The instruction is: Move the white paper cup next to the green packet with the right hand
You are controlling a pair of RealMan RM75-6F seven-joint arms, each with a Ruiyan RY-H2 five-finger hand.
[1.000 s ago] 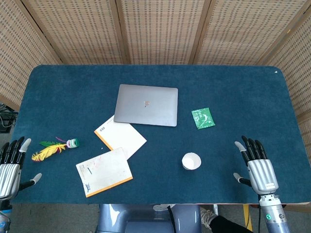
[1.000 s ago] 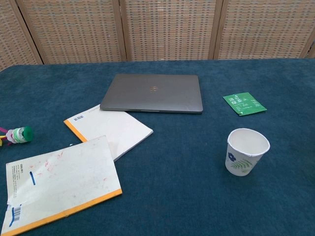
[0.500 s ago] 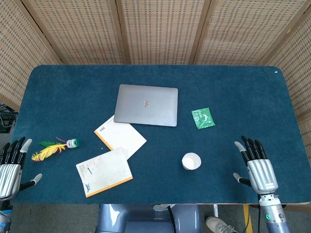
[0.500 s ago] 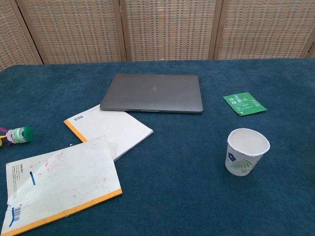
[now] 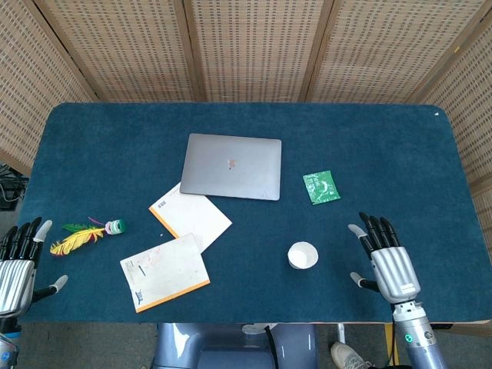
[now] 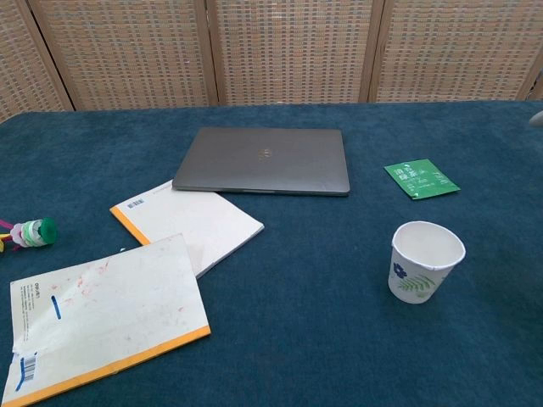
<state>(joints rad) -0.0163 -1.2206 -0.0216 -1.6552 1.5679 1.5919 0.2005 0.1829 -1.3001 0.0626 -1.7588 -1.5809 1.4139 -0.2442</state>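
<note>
Head view: white paper cup [image 5: 302, 255], upright on the blue tabletop [image 5: 384, 154] near its front edge, mouth up, long axis vertical; green packet [image 5: 320, 187] lies flat farther back and slightly right, apart from the cup. Right robot hand [image 5: 383, 257] hovers right of the cup, fingers spread, holding and touching nothing; clearly the nearer hand. Left robot hand [image 5: 17, 265] at far left edge, fingers spread, empty. Chest view: cup [image 6: 426, 261] front right, packet [image 6: 421, 179] behind it; only a sliver, probably a right fingertip, shows at the right edge.
</note>
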